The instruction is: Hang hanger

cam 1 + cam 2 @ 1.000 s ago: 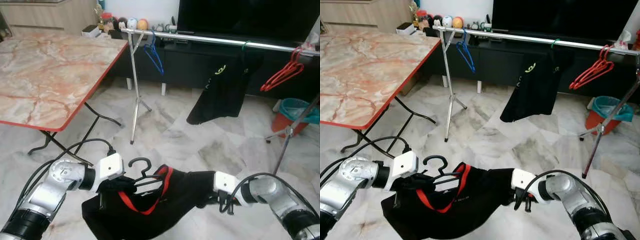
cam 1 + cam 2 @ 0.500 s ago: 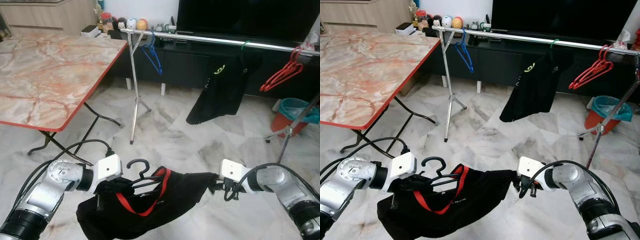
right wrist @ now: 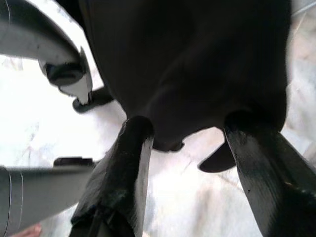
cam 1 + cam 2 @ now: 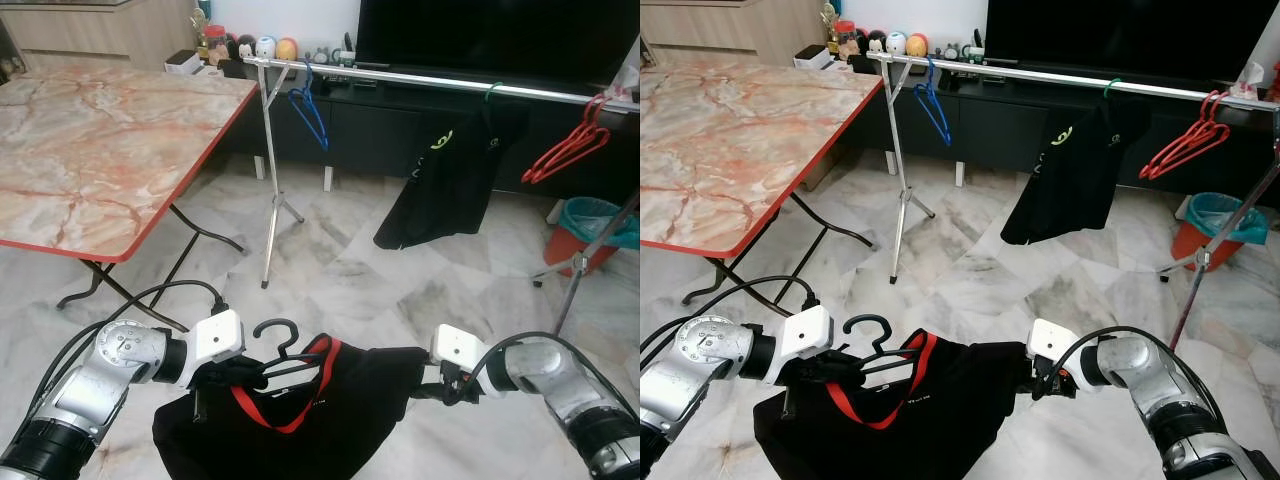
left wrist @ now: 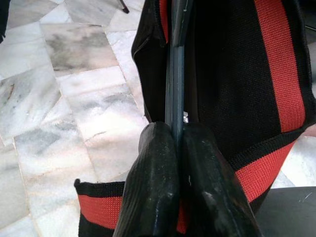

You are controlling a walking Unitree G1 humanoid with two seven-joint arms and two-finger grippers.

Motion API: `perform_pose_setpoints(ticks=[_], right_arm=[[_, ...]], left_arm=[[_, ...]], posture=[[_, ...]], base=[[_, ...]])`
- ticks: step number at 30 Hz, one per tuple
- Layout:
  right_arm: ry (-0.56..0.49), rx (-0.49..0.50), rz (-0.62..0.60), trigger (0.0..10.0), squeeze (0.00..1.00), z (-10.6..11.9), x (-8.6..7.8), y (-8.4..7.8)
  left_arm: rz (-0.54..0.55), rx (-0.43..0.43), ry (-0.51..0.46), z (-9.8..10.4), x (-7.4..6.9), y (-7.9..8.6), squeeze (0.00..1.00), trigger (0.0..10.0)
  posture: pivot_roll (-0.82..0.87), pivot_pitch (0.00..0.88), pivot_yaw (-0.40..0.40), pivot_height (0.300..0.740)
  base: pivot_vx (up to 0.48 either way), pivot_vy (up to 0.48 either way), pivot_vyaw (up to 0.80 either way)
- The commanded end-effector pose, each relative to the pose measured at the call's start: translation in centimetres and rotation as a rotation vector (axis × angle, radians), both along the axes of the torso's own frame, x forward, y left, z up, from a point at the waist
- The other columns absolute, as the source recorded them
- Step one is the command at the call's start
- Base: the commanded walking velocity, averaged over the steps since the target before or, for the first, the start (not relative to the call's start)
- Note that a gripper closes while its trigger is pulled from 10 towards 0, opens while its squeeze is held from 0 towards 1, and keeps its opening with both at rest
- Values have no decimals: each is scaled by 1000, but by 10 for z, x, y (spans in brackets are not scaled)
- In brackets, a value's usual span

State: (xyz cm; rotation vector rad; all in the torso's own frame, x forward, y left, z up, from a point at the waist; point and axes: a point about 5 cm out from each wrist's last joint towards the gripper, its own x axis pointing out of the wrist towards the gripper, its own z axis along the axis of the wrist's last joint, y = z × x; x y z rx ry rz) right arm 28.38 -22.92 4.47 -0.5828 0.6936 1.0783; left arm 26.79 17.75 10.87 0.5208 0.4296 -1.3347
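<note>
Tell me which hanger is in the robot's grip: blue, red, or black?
The black hanger, clamped by the left gripper with the black shirt on it. The blue hanger and red hangers hang on the rail.

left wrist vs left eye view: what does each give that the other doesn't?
Left wrist alone: the left tool up close, fingers pressed shut on the thin dark hanger, with the shirt's red ribbed trim in detail. Left eye alone: the silver rail with a blue hanger, a hung black shirt and red hangers, the marble table, and the right tool at the garment's far edge. Both: the black garment with red trim over marble floor.
</note>
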Motion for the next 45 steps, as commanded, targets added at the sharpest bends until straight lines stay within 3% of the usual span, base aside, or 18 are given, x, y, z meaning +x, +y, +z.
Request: perform_pose_setpoints(ticks=[1, 13, 23, 33, 45], right_arm=[[-3, -25, 3, 10000, 0, -2, 1, -1], [-110, 4, -61, 10000, 0, -2, 10, 9], [-179, -123, -42, 10000, 0, 12, 18, -10], [-68, -14, 41, 10000, 0, 6, 9, 2], [9, 0, 84, 10000, 0, -1, 4, 8]], left_arm=[[-22, -2, -21, 5, 1, -5, 0, 10000], [-33, -10, -14, 4, -1, -8, 0, 10000], [-37, -10, -14, 3, -1, -9, 0, 10000], [-42, -10, -9, 2, -2, -9, 0, 10000], [-45, -9, -6, 2, -2, -9, 0, 10000]], posture=[[106, 0, -29, 740], [112, 0, -29, 740], [102, 0, -32, 740], [111, 0, -34, 740], [114, 0, -34, 740]], base=[[0, 0, 0], [0, 0, 0], [0, 0, 0], [0, 0, 0], [0, 0, 0]])
